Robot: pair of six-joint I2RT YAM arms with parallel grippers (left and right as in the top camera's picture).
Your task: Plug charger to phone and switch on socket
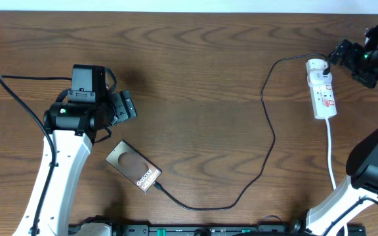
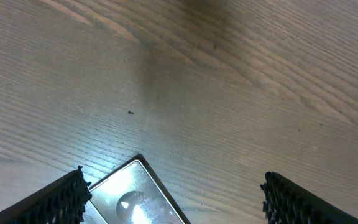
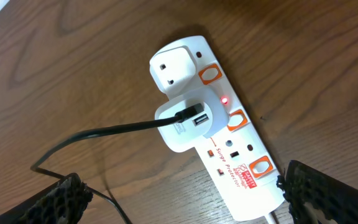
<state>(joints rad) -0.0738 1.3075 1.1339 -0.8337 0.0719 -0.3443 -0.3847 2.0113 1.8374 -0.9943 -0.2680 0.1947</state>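
Note:
The phone (image 1: pixel 133 168) lies flat and slanted on the table, "Galaxy" lettering up. Its glossy corner (image 2: pixel 135 199) shows between my left gripper's fingers (image 2: pixel 55 202), and it is not touched. My left gripper (image 1: pixel 128 105) hovers open just behind the phone. The charger's black cable (image 1: pixel 268 137) runs from the phone's lower-right end to a white adapter (image 3: pixel 185 121) plugged into the socket (image 3: pixel 244 171). A small red light (image 3: pixel 224 99) glows beside the adapter. My right gripper (image 3: pixel 185 199) stands wide open over the socket's far end, holding nothing.
The socket's white cord (image 1: pixel 330 151) runs toward the table's front edge beside the right arm's base (image 1: pixel 373 164). A second white plug (image 3: pixel 173 65) fills the strip's far outlet. The left arm (image 1: pixel 64 151) stands at the front left.

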